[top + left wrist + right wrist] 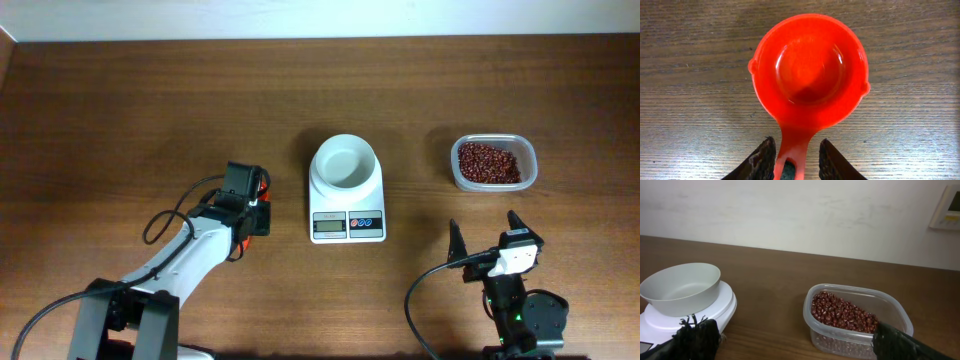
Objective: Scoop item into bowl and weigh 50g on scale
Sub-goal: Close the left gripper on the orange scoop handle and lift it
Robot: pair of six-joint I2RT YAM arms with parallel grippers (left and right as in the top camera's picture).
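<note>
Brown wood-grain table [120, 100] fills every view, with a plain pale wall [790, 215] behind it.

Your scale [347, 225] sits mid-table with the white bowl [345, 163] standing on its platform. The beans [488, 163] lie in a clear tub [455, 175] to its right, well apart from it.

Much is hidden. From overhead the left gripper [796, 146] covers the red scoop [810, 70], so only orange slivers show. From the left wrist the scoop's handle [792, 150] runs off the bottom edge. The fingers [764, 157] stand narrow on either side of it, a sliver of wood showing at the right one. Whether they pinch it you cannot tell, since the contact is cut off.

Your right gripper [790, 326] is spread wide and holds nothing. It is held up near the table's front, facing the tub, with only its dark fingertips in its own view.

As for writing, the scale's display [329, 225] and two buttons [365, 222] are too small to read. A wall panel [946, 207] is cropped at the corner — its yellowish label is illegible. No brand shows on the scoop.
</note>
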